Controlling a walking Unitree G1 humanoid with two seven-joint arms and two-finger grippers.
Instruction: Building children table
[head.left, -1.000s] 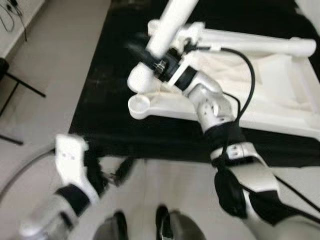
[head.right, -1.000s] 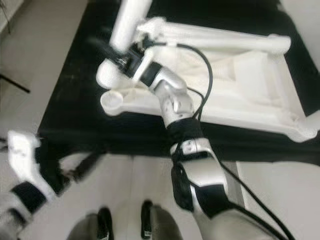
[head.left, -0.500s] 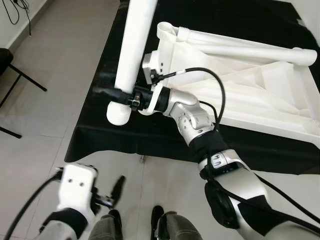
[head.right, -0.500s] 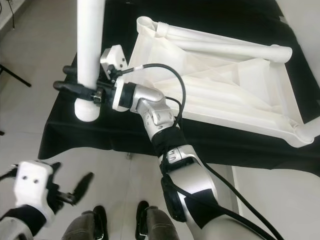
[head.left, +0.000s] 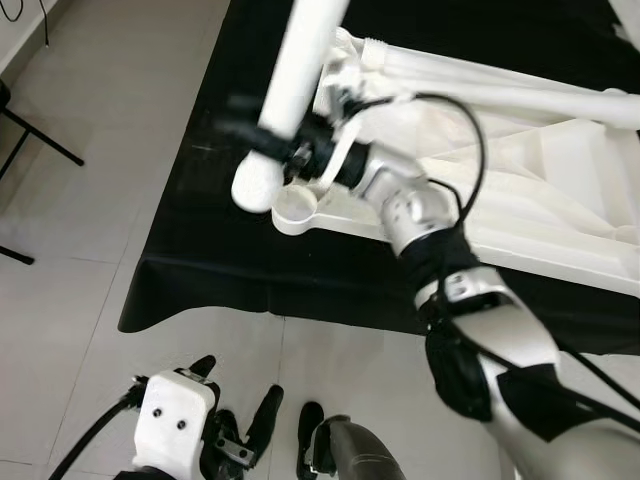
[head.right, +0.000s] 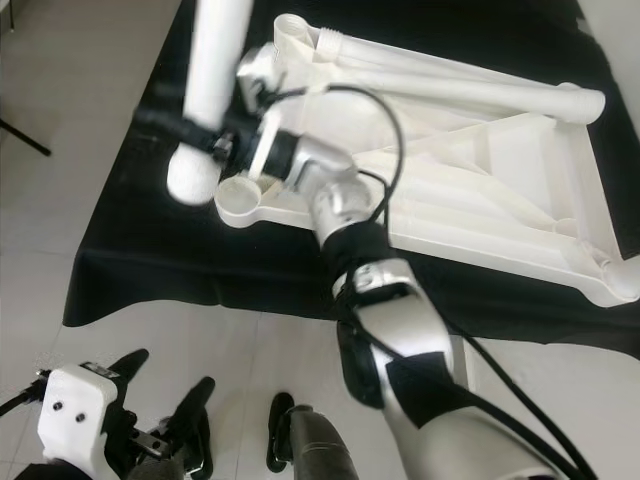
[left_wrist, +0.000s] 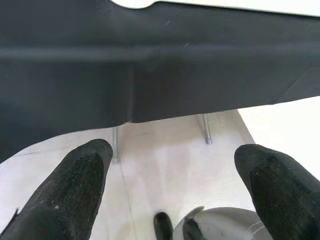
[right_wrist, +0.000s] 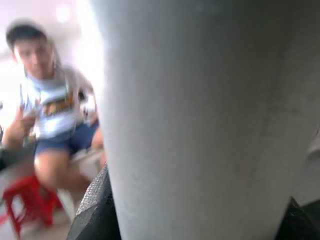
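Note:
A white table top (head.left: 560, 170) lies upside down on a black cloth (head.left: 200, 260). My right gripper (head.right: 195, 128) is shut on a white round table leg (head.left: 290, 90), holding it tilted above the cloth. The leg's lower end hangs just left of the open round socket (head.left: 293, 205) at the table top's near left corner, close beside it. In the right wrist view the leg (right_wrist: 200, 115) sits between the black fingers (right_wrist: 95, 210). My left gripper (head.left: 235, 388) hangs in front of the table, at about the height of the cloth's top, open and holding nothing, with its fingers (left_wrist: 75, 185) spread wide.
The cloth's front edge drops to a pale tiled floor (head.left: 80, 280). Thin metal legs (left_wrist: 206, 130) stand under the cloth. A black stand leg (head.left: 35, 135) crosses the floor at far left. A seated person (right_wrist: 50, 110) on a red stool (right_wrist: 25, 205) appears, blurred.
The leg has moved, its lower end now next to the corner socket. My left gripper has sunk lower and nearer my feet. The head camera has shifted.

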